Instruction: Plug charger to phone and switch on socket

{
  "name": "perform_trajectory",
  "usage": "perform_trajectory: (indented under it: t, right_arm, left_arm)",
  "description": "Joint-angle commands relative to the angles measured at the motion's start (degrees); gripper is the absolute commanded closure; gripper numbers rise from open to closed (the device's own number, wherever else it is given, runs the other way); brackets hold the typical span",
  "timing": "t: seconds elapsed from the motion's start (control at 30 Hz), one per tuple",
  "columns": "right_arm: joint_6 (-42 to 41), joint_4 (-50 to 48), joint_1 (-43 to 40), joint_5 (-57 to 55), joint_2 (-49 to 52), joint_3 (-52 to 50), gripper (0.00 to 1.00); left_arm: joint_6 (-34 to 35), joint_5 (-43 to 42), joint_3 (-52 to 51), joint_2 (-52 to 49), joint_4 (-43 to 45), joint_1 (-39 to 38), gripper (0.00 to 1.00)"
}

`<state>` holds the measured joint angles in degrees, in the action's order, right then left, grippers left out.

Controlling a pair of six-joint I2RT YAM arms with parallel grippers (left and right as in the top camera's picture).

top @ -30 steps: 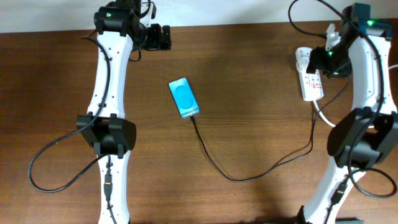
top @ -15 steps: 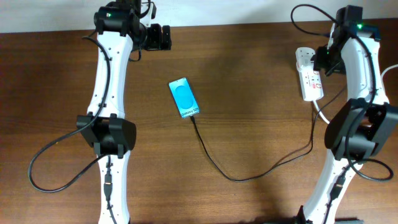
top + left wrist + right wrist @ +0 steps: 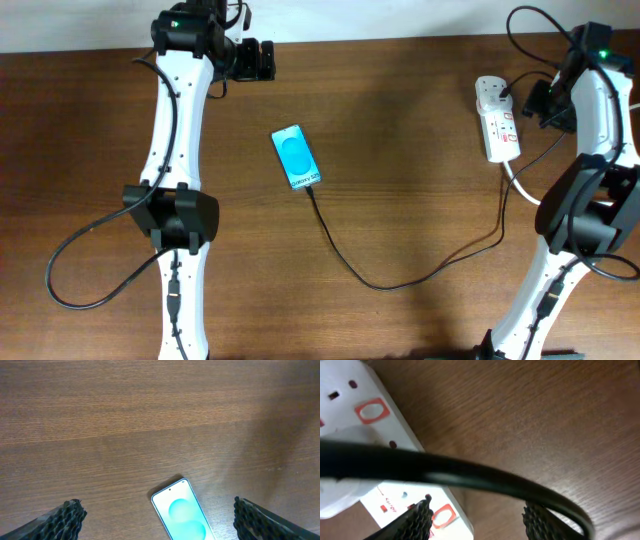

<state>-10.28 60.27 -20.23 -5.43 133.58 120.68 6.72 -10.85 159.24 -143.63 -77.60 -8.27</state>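
Observation:
The phone (image 3: 297, 158) lies face up in mid table, its screen cyan-blue; it also shows at the bottom of the left wrist view (image 3: 182, 516). The thin black charger cable (image 3: 380, 286) runs from the phone's near end in a loop to the right, towards the socket (image 3: 498, 122). Its plug end is at the socket's far end. The white socket with red markings also shows in the right wrist view (image 3: 375, 435). My right gripper (image 3: 533, 100) is open and empty, just right of the socket (image 3: 477, 520). My left gripper (image 3: 258, 60) is open and empty at the far left, above the table beyond the phone (image 3: 157, 510).
A thick black cable (image 3: 470, 477) crosses the right wrist view in front of the fingers. A thick white cable (image 3: 520, 185) trails from the socket's near end to the right, under the right arm's middle. Both arms' bases stand at the table's front edge.
My right gripper has moved right, from over the socket's far end to beside its right edge. The left arm, phone and cable have not moved.

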Motion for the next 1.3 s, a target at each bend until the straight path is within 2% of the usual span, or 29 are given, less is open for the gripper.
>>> perform_trajectory:
  t: [0.0,0.07,0.2,0.33,0.4,0.5,0.6,1.27]
  right_arm:
    - [-5.3,-2.8,0.3,0.8,1.0,-3.8,0.40]
    - [-5.8,-4.6,0.3,1.3,1.0,-5.2,0.41]
    - [-6.8,-6.8,0.3,2.7,1.2,-6.1,0.68]
    - [-6.7,-7.9,0.3,6.0,2.2,-6.1,0.67]
    - [-6.7,-8.4,0.3,6.4,2.4,-6.1,0.61]
    - [-6.5,-9.0,0.3,6.9,3.0,-6.1,0.61]
    - [-5.0,-10.4,0.6,8.9,3.7,-6.1,0.50]
    - [-3.5,-11.3,2.7,7.4,6.0,-7.0,0.48]
  left_arm:
    - [0.1,0.4,1.2,0.3,-0.1,0.3,0.01]
    - [0.1,0.4,1.2,0.3,-0.1,0.3,0.01]
    - [0.1,0.4,1.2,0.3,-0.1,0.3,0.01]
    - [0.1,0.4,1.2,0.3,-0.1,0.3,0.01]
    - [0.1,0.4,1.2,0.3,-0.1,0.3,0.01]
    - [0.1,0.4,1.2,0.3,-0.1,0.3,0.01]
    - [0.1,0.4,1.2,0.3,-0.1,0.3,0.01]
    - [0.1,0.4,1.2,0.3,-0.1,0.3,0.01]
